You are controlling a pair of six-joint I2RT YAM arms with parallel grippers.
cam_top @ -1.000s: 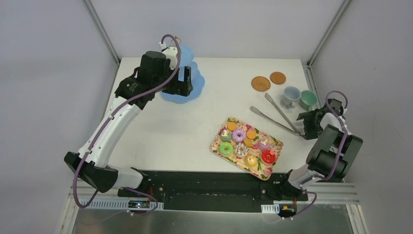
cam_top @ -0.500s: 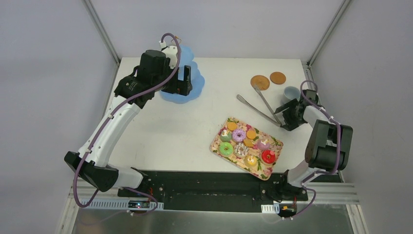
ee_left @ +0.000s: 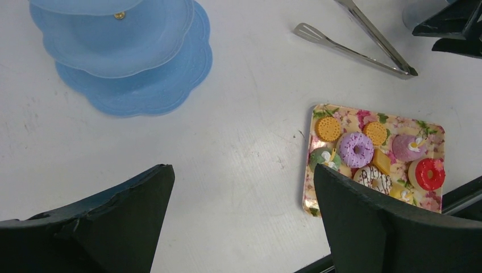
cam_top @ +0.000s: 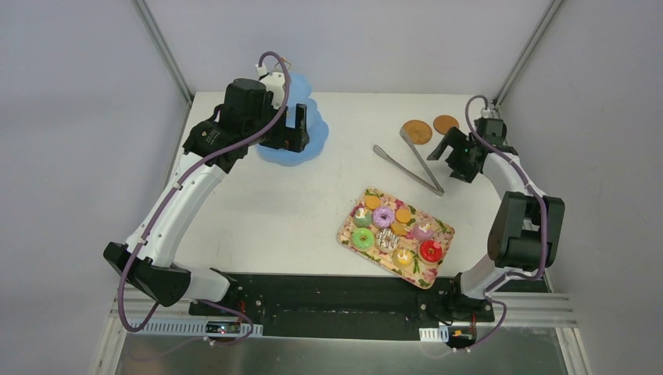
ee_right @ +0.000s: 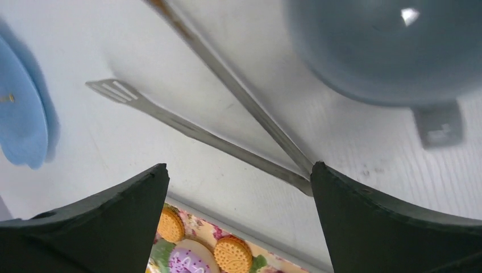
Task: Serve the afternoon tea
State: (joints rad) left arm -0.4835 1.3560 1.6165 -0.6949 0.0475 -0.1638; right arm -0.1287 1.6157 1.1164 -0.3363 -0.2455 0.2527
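Observation:
The toy sweets lie on the flowered tray (cam_top: pixel 424 273) at the table's front right: a purple donut (cam_top: pixel 383 216), a green donut (cam_top: pixel 363 239), a red donut (cam_top: pixel 431 251), orange biscuits (cam_top: pixel 403 215) and small cupcakes. They also show in the left wrist view (ee_left: pixel 356 149), and partly in the right wrist view (ee_right: pixel 229 255). My left gripper (cam_top: pixel 291 134) is open and empty, high beside the blue tiered stand (cam_top: pixel 306 146). My right gripper (cam_top: pixel 456 156) is open and empty, above the table behind the tray, next to the metal tongs (cam_top: pixel 413 162).
Two brown woven coasters (cam_top: pixel 418 132) lie at the back right. A blue-grey cup (ee_right: pixel 392 45) sits close to my right gripper and is hidden under the arm in the top view. The tongs (ee_right: pixel 227 142) lie between the cup and the tray.
My right arm has swung from the table's right edge back and left, over the cups. The tongs have shifted left and back. The left arm has not moved.

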